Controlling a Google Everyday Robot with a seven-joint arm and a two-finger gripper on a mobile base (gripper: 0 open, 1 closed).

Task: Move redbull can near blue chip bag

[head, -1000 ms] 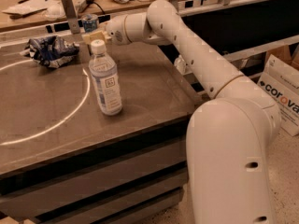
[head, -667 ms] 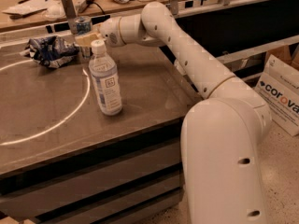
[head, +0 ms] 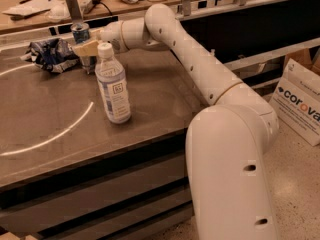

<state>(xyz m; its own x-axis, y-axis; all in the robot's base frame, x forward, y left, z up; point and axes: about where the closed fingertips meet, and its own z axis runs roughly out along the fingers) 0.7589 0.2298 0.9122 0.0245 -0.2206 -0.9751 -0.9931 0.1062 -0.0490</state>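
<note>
— One question first: where is the redbull can (head: pixel 80 34)?
— Upper left of the frame, upright, near the back edge of the worktop (head: pixel 165 104). Its silver top shows clearly, and the blue and silver side runs down behind a tan finger.
— So the pincer (head: pixel 83 50) has it?
— No. The pincer sits right at the can, about mid-height. Its tan fingers (head: pixel 90 47) are open at the can's body, with one crossing the front. Whether the can's base touches the worktop, I cannot tell.
— And the blue chip bag (head: pixel 49 54)?
— Just left of the can, lying crumpled on the worktop, dark blue with white patches. The can stands just beside the bag's right edge; I cannot tell if they touch.
— What is nearer the middle?
— A clear plastic bottle (head: pixel 113 91) with a white cap and a pale label, upright, to the lower right of the can. Its cap overlaps the pincer's wrist in the frame.
— The arm?
— The white arm (head: pixel 200 64) rises from a bulky white base at lower right, bends at an elbow, then reaches leftward across the top of the frame to the pincer.
— Anything else?
— A thin pale arc (head: pixel 55 136) curves across the left of the dark worktop. Behind the worktop, along the top edge, a wooden bench (head: pixel 30 20) carries papers and small items too blurred to name. At the far right, on the speckled floor, sits a white box (head: pixel 300 101) with dark lettering.
</note>
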